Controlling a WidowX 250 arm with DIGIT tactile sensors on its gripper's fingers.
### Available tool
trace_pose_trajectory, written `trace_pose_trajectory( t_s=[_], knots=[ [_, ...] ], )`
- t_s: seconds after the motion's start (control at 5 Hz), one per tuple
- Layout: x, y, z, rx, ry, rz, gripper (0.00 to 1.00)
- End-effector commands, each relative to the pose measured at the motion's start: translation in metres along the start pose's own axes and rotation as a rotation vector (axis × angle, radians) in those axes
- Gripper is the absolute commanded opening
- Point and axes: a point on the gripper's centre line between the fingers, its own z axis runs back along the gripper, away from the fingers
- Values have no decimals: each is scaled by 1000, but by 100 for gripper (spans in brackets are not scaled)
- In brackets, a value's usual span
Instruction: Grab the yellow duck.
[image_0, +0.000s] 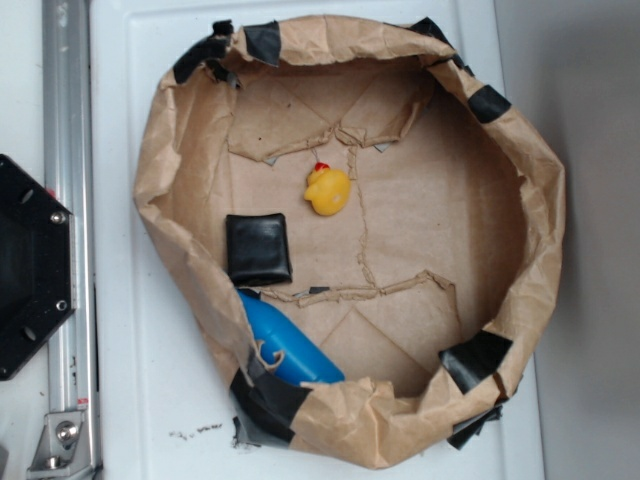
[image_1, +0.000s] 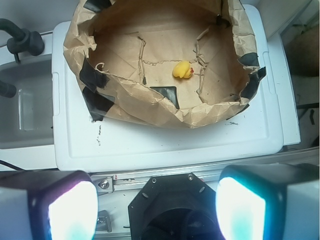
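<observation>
1. Yellow duck (image_0: 328, 190) sits upright on the floor of the brown paper basket (image_0: 540, 190), loose, nothing touching it.
2. Black square pad (image_0: 258, 249) lies near the duck, apart from it, by the basket wall.
3. Blue object (image_0: 288, 345) tucked under the basket rim, beyond the pad from the duck.
4. Gripper (image_1: 155, 202) well outside the basket, back from the white lid (image_1: 165, 142); fingers (image_1: 72, 207) spread wide, holding nothing.

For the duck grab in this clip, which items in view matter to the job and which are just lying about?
Belongs to the job:
- yellow duck, sitting on the floor of the paper bin
- gripper, open, far back from the bin
- brown paper bin, which holds the duck

Just lying about:
- black square pad, apart from the duck
- blue object, partly hidden under the bin's near wall
</observation>
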Motion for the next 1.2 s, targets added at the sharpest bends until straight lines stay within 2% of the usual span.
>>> trace_pose_trajectory(
  t_s=[0.0, 0.2, 0.4, 0.6, 0.8, 1.0],
  knots=[
    [0, 0, 0, 0, 0, 0, 100],
    [40, 18, -17, 84, -27, 241, 100],
    [72, 44, -51, 1, 13, 497, 100],
    [85, 62, -84, 47, 1, 660, 100],
    [102, 67, -126, 95, -14, 664, 100],
    [108, 57, -149, 89, 42, 620, 100]
  ],
)
